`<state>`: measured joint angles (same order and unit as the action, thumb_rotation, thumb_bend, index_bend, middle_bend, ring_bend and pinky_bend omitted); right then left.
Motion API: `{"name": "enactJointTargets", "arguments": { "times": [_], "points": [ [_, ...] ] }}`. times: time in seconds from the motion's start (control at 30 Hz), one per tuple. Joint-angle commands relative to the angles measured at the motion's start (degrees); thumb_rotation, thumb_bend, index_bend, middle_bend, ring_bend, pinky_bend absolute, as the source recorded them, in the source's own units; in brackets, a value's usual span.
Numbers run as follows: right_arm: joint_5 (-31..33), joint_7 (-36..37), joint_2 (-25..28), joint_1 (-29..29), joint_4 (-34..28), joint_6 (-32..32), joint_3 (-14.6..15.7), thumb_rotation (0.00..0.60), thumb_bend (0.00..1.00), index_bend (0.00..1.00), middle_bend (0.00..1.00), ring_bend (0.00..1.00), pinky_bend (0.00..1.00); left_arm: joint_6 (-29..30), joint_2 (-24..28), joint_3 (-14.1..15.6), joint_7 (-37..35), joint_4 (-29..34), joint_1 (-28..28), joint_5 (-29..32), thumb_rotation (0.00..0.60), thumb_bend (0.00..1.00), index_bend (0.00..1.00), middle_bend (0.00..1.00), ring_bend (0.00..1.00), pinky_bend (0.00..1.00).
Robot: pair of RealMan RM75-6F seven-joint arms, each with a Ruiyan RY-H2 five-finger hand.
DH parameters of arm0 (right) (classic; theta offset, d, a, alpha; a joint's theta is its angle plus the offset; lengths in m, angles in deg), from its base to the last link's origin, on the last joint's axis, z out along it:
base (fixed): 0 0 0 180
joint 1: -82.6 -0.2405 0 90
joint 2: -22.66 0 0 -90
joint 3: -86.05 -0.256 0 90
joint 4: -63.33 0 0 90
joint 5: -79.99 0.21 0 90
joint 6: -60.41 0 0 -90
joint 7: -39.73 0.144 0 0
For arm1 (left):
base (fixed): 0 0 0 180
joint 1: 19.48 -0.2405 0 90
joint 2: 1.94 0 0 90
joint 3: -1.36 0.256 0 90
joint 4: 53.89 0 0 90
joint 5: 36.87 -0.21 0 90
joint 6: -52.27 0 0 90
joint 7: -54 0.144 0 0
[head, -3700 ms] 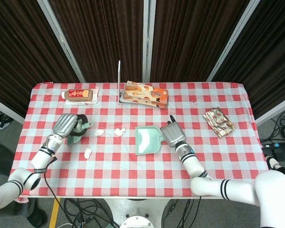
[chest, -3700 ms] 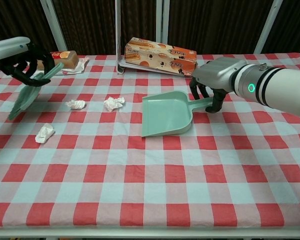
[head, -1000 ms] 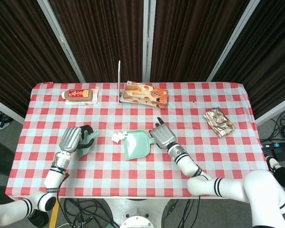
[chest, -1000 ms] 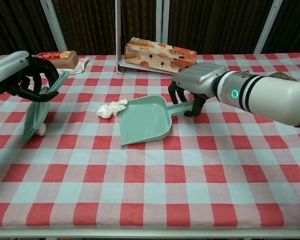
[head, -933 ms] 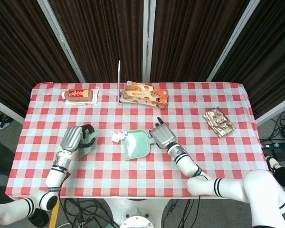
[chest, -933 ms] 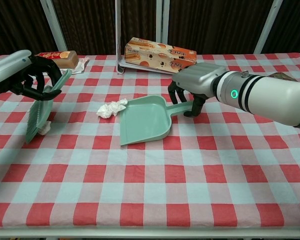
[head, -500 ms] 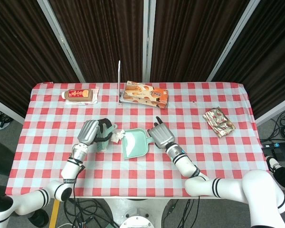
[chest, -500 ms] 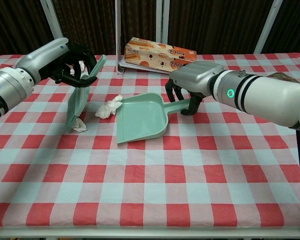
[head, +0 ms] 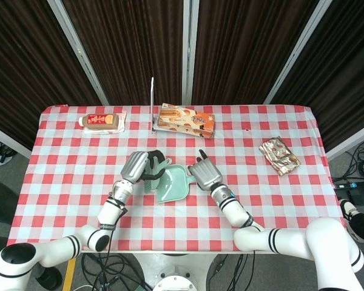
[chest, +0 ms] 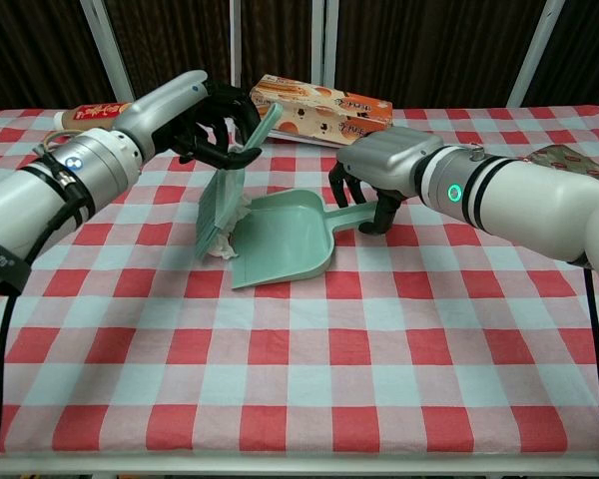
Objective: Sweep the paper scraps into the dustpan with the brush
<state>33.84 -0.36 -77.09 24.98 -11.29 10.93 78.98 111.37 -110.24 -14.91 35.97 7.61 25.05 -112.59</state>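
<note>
My left hand (chest: 208,122) grips the handle of a pale green brush (chest: 222,197) that hangs bristles-down at the open left edge of the green dustpan (chest: 288,239). White paper scraps (chest: 223,250) lie bunched under and beside the bristles, right at the pan's mouth; part of them is hidden by the brush. My right hand (chest: 372,170) holds the dustpan's handle (chest: 356,216) and keeps the pan flat on the cloth. In the head view the left hand (head: 136,165), the dustpan (head: 173,187) and the right hand (head: 204,174) sit close together at the table's centre.
A cookie box (chest: 319,108) and a thin metal stand (head: 152,103) are at the back centre. A bottle lies at the back left, and a foil packet (head: 279,155) at the right. Red-checked cloth (chest: 299,379) covers the table.
My left hand has carried the brush to the right across the cloth, pushing the scraps up to the dustpan's mouth. The right hand slid the dustpan a little leftward.
</note>
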Motion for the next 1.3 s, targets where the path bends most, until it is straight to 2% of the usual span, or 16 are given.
{"name": "enactJointTargets", "arguments": {
  "times": [0.03,0.57,0.93,1.1,1.3],
  "points": [
    [-0.1,0.3,-0.3,0.1,0.2,-0.1,-0.2,0.600,0.37,0.71,0.62,0.24,0.00,-0.5,-1.1,-0.7,-0.8,-0.7,1.0,0.0,0.600,0.45,0.52,0.55,0.62,0.85],
    [-1.5,3.0,-1.6,1.0,1.2,0.5,-0.6,0.600,0.38,0.71,0.62,0.24,0.00,-3.4,-1.8,-3.5,-5.5,5.3,2.8,3.3,0.600,0.45,0.52,0.55,0.62,0.85],
    [-2.5,4.3,-1.8,2.0,1.9,0.5,-0.4,0.600,0.38,0.71,0.62,0.24,0.00,0.6,4.0,-3.6,-6.1,9.4,-0.4,2.2,0.600,0.45,0.52,0.55,0.62,0.85],
    [-3.2,4.8,-1.7,2.2,1.9,0.7,-0.6,0.600,0.38,0.71,0.62,0.24,0.00,1.5,5.0,-1.8,-5.2,7.1,-1.9,1.8,0.600,0.45,0.52,0.55,0.62,0.85],
    [-3.6,4.9,-1.6,2.3,1.4,0.5,-0.9,0.600,0.38,0.71,0.62,0.24,0.00,1.2,0.4,-0.3,-2.9,0.2,-0.9,1.7,0.600,0.45,0.52,0.55,0.62,0.85]
  ]
}}
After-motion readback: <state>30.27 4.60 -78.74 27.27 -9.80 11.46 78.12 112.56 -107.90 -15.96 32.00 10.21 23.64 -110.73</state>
